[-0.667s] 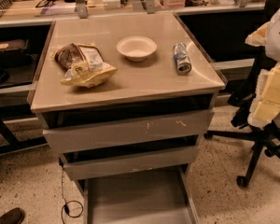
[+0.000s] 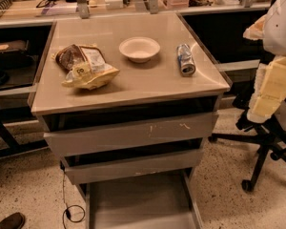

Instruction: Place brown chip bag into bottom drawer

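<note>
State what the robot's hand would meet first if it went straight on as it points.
The hand, right of the cabinet, points down: probably the black chair base first, though depth is unclear.

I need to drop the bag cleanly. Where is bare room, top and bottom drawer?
The bottom drawer shows a bare floor. On the cabinet top, the front strip before the brown chip bag, white bowl and can is free; that middle row is crowded. The gripper hangs off to the cabinet's right.
</note>
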Controlling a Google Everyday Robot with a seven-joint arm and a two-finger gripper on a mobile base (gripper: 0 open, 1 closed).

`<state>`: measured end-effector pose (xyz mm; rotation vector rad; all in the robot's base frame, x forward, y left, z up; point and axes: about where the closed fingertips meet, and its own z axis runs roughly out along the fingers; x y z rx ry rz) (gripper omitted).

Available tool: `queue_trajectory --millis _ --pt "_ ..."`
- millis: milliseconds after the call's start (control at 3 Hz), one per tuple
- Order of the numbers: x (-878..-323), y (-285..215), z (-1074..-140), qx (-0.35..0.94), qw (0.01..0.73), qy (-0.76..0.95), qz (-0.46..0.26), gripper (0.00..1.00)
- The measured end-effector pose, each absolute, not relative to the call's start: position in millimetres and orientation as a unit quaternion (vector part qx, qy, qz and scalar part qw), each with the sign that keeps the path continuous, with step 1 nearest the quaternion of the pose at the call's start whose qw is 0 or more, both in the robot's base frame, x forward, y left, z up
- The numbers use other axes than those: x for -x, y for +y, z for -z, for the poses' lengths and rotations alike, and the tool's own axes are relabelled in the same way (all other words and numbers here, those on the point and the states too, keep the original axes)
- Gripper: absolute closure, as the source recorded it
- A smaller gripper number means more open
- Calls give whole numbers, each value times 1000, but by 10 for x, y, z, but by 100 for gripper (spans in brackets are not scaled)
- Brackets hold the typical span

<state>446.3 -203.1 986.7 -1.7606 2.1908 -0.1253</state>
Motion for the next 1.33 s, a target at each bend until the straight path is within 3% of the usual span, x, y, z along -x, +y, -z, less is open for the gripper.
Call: queue_trajectory --millis 1000,1333 --pt "-5140 -894 -9920 700 157 696 35 0" --pt "-5166 -855 -9935 701 164 693 36 0"
